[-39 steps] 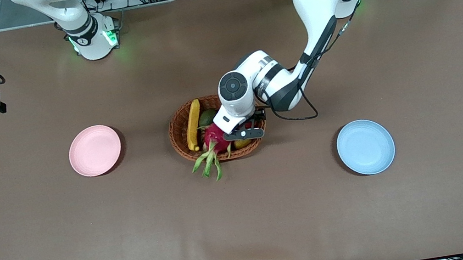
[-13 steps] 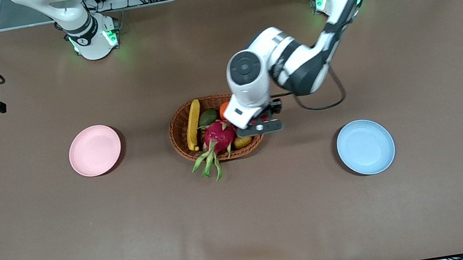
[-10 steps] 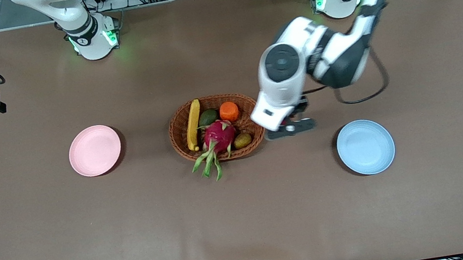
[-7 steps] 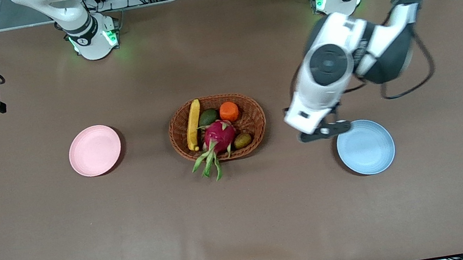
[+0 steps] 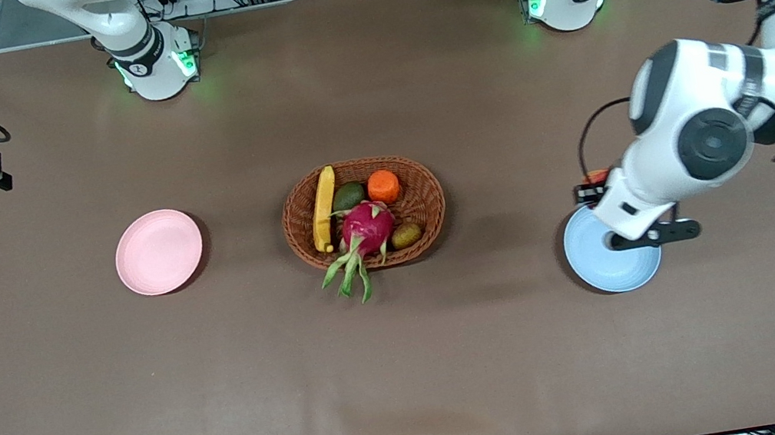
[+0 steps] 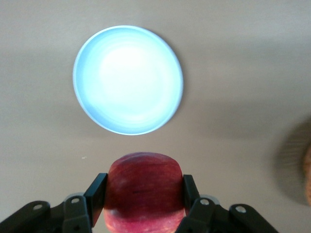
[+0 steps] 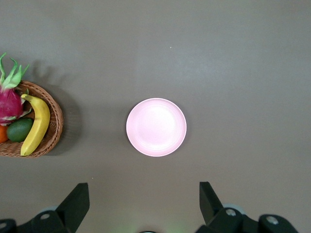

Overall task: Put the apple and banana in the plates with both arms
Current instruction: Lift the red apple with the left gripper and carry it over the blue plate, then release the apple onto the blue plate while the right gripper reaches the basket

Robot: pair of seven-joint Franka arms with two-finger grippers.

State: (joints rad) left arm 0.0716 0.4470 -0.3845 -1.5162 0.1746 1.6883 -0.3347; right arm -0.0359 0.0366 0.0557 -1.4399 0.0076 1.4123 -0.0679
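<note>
Carried from the basket [image 5: 424,204], apple [image 6: 144,187] in left claw [image 6: 144,204] nears blue plate [image 6: 87,104].

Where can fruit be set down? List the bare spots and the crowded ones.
Bare: the pink plate, the blue plate below the left gripper holding the apple, and the table between basket and plates. Crowded: the basket, holding banana, dragon fruit, orange. The right gripper waits, fingers open.

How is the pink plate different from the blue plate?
The pink plate is pale pink; the blue plate is pale blue. The pink plate lies toward the right arm's end of the table, the blue plate toward the left arm's end. The left gripper holds the apple up by the blue plate; nothing hangs over the pink plate. Both are round, shallow and empty.
</note>
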